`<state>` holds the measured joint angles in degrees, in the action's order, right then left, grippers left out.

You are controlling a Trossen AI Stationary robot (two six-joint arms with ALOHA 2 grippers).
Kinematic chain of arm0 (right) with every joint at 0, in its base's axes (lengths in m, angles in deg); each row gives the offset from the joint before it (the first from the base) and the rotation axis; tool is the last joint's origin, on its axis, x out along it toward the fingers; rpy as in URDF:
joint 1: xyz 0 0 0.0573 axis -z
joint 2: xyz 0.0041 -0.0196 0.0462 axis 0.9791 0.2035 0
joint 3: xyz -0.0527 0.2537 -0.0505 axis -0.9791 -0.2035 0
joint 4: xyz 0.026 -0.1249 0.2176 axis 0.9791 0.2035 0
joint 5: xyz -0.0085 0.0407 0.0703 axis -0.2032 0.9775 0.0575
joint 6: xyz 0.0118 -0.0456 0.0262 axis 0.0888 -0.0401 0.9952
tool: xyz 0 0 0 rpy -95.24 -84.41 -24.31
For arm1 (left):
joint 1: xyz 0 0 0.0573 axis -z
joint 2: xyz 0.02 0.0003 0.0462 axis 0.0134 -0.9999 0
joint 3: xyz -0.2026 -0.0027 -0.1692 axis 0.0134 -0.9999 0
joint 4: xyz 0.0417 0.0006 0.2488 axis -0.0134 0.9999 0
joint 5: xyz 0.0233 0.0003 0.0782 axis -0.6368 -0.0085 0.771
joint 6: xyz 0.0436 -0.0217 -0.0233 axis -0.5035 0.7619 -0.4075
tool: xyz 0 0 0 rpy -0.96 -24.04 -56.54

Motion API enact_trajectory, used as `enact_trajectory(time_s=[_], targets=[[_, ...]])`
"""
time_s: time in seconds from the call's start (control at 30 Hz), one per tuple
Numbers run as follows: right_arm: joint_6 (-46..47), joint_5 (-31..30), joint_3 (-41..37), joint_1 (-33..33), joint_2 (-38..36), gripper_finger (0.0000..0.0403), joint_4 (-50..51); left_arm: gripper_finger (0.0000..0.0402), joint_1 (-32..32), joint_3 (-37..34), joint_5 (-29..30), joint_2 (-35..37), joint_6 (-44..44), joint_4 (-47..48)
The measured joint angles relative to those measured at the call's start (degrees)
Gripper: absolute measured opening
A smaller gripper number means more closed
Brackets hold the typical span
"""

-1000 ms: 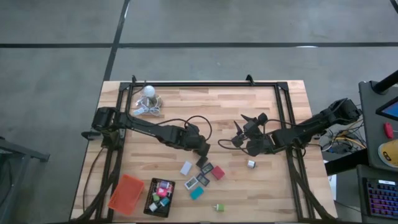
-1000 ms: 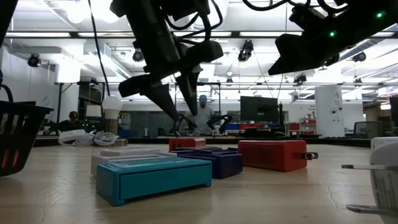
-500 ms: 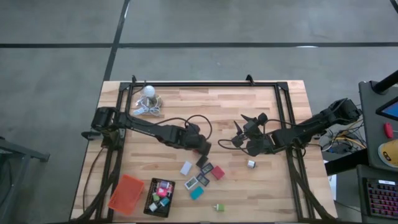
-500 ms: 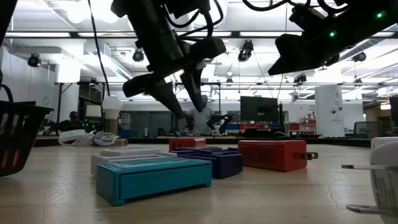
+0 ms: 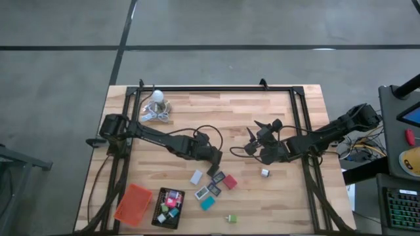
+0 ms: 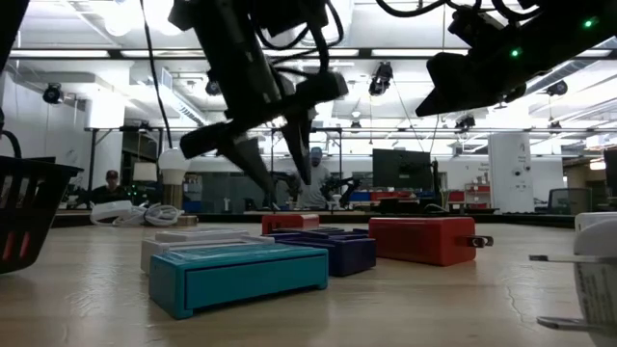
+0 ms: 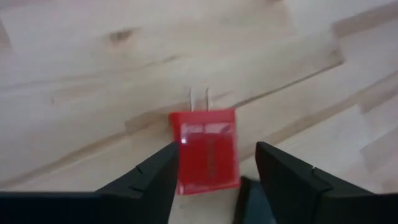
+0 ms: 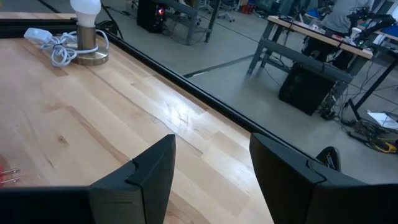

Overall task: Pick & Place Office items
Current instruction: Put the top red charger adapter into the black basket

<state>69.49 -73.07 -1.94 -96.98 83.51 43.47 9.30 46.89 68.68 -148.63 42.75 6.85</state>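
High view: the left gripper (image 5: pixel 214 159) sits over the near-centre table (image 5: pixel 216 111), at the far edge of a loose cluster of office items (image 5: pixel 214 185) — grey, black, red and teal blocks lying free on the wood. More pieces already lie in the black tray (image 5: pixel 168 208), with the orange tray (image 5: pixel 133 203) just beside it; likely the sorting destinations. The right gripper (image 5: pixel 252 145) waits to the right of centre, near a small white piece (image 5: pixel 265 173). A lone green piece (image 5: pixel 230 218) lies well apart by the near edge. The bulb with coiled cord (image 5: pixel 156 105) stands in the far-left corner.

Low view: left arm's fingers (image 6: pixel 253 159) hang spread above the blocks, clear of them. Teal block (image 6: pixel 238 273) is nearest, a purple one (image 6: pixel 333 248) and a red plug block (image 6: pixel 421 238) behind.

Left wrist view: a red plug adapter (image 7: pixel 206 151) lies flat, prongs pointing away, centred between the parted fingers (image 7: pixel 149 180), nothing gripped; looks lined up for a grasp.

Right wrist view: fingers (image 8: pixel 146 171) moderately apart, empty, over bare wood.
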Motion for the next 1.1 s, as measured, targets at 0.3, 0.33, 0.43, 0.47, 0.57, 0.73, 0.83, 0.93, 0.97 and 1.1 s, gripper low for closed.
enact_trajectory(time_s=[0.3, 0.33, 0.43, 0.47, 0.57, 0.73, 0.83, 0.93, 0.97, 1.1], targets=[[0.0, 0.0, 0.0, 0.0, 0.0, 0.0203, 0.0, 0.0284, -0.1, -0.1, -0.2, -1.3, 0.9, 0.1], [0.0, 0.0, 0.0, 0.0, 0.0, 0.0203, 0.0, 0.0285, -0.1, -0.1, -0.4, -1.3, 0.9, -0.1], [0.0, 0.0, 0.0, 0.0, 0.0, 0.0203, 0.0, 0.0285, -0.2, 0.0, -0.4, -1.9, 0.8, -1.0], [0.0, 0.0, 0.0, 0.0, 0.0, 0.0203, 0.0, 0.0284, -0.2, 0.0, -0.4, -2.2, 0.6, -1.4], [0.0, 0.0, 0.0, 0.0, 0.0, 0.0203, 0.0, 0.0285, -0.3, -0.1, -0.5, -3.8, -0.4, -2.6], [0.0, 0.0, 0.0, 0.0, 0.0, 0.0203, 0.0, 0.0283, -0.5, -0.1, -1.7, -5.4, -0.5, -3.1], [0.0, 0.0, -0.1, 0.0, 0.0, 0.0203, 0.0, 0.0283, -0.6, 0.1, -1.8, -6.3, -0.5, -3.3], [0.0, 0.0, -0.1, 0.0, 0.0, 0.0203, 0.0, 0.0282, -0.8, 0.1, -1.9, -7.0, -0.7, -3.3], [0.0, 0.0, -0.1, 0.0, 0.0, 0.0203, 0.0, 0.0282, -0.9, 0.1, -2.1, -7.0, -0.7, -3.4], [0.0, 0.0, -0.1, 0.0, 0.0, 0.0203, 0.0, 0.0281, -1.0, 0.1, -2.0, -7.2, -0.8, -3.4]])
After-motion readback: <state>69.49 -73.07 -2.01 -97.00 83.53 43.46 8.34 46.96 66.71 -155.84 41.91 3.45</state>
